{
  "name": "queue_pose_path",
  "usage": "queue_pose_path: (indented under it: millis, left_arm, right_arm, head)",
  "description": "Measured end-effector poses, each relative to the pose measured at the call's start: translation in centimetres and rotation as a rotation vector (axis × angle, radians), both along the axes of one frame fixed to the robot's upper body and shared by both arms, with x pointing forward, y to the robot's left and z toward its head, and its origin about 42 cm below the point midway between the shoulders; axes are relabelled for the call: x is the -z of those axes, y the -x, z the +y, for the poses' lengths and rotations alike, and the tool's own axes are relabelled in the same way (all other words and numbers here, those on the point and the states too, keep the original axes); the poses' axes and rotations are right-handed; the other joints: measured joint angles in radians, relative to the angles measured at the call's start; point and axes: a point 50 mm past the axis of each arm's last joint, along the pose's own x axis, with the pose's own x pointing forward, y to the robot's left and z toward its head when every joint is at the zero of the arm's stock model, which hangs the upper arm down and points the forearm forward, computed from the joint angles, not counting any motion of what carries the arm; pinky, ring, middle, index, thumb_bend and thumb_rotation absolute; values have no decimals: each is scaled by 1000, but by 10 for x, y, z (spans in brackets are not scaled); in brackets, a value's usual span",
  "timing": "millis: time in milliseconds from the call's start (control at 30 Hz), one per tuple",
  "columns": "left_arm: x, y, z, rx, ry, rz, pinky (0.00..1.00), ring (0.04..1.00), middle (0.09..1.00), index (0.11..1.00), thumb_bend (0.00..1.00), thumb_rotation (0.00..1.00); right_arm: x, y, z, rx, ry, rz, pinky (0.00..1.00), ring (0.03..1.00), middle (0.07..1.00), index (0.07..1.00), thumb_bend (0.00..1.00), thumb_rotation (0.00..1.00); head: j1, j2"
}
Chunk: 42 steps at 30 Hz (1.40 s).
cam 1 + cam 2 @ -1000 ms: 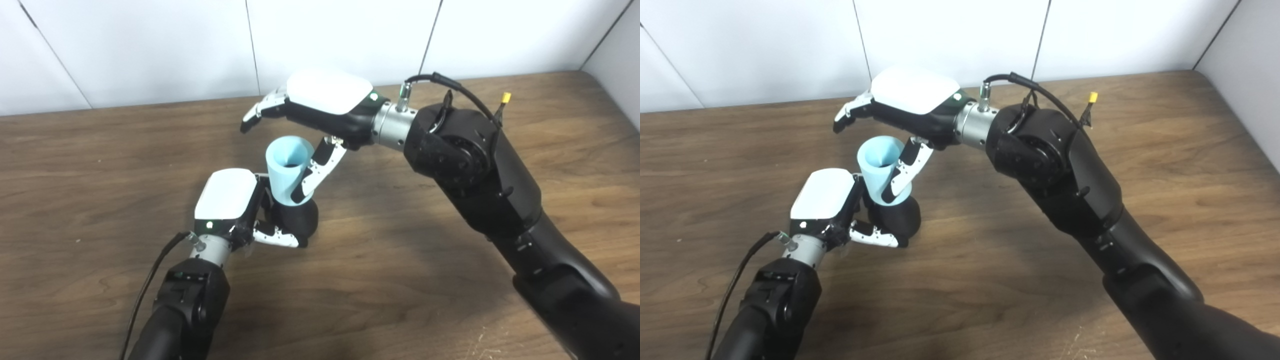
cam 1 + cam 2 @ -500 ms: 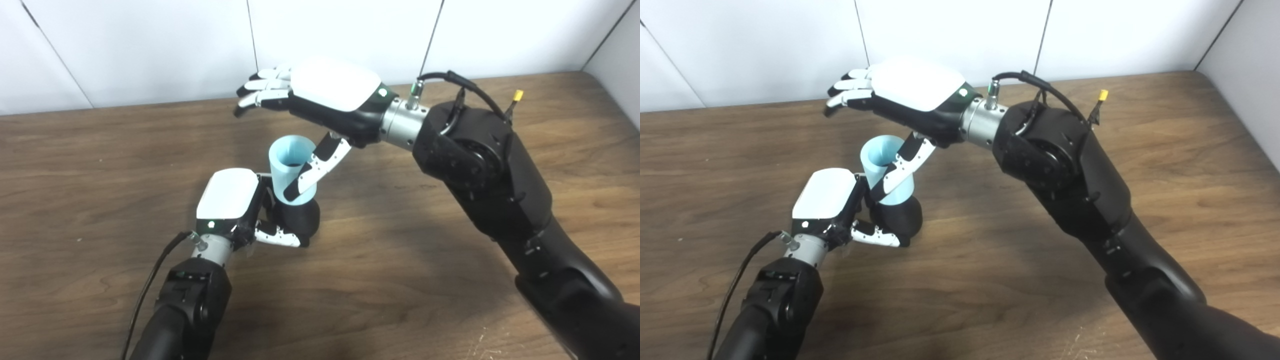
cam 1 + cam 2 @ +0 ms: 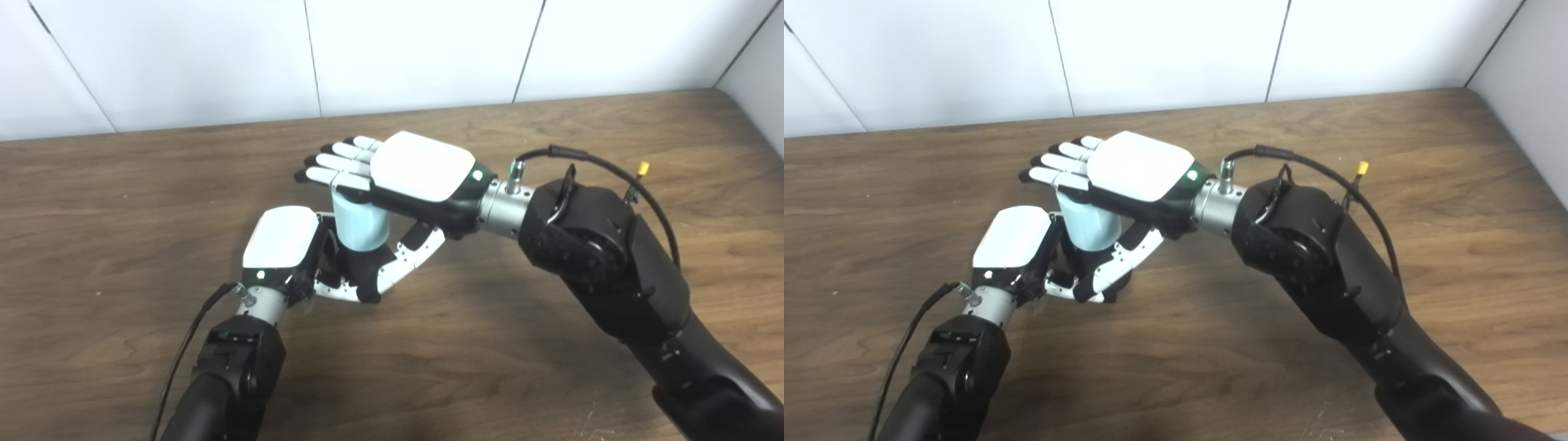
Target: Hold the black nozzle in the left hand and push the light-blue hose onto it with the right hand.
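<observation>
Black nozzle [image 3: 361,269] clasped in left hand [image 3: 288,248] — light-blue hose [image 3: 361,222] seated upright on it, pressed under flat, spread right hand [image 3: 407,177].

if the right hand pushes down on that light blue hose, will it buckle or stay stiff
The light-blue hose looks short and wide and keeps a straight, round shape under the flat right hand, so it probably stays fairly stiff. It stands upright on the black nozzle, which the left hand grips, so tipping seems unlikely. Its smooth wall might be slippery.
</observation>
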Motion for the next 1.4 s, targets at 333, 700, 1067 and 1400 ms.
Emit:
queue_pose_path:
  millis: [333, 700, 1067, 1400]
  left_arm:
    - [0, 0, -1, -6, -10, -3, 427, 513, 515, 458, 500, 0]
    - [1, 1, -1, -12, -21, 2, 403, 467, 483, 480, 505, 0]
    - [1, 1, 0, -10, -25, 7, 401, 470, 490, 481, 504, 0]
    - [1, 1, 0, -9, -25, 8, 419, 485, 498, 476, 503, 0]
  right_arm:
    - [9, -10, -2, 23, -9, -4, 1000, 1000, 1000, 989, 727, 1000]
    - [14, -10, 0, 10, -17, 17, 1000, 955, 947, 933, 722, 1000]
    - [15, -14, 6, 7, -45, 77, 887, 862, 870, 850, 754, 1000]
    - [13, -12, 8, 15, -46, 89, 914, 899, 897, 902, 759, 1000]
  head:
    - [2, 6]
    - [2, 15]
    - [2, 21]
    - [3, 23]
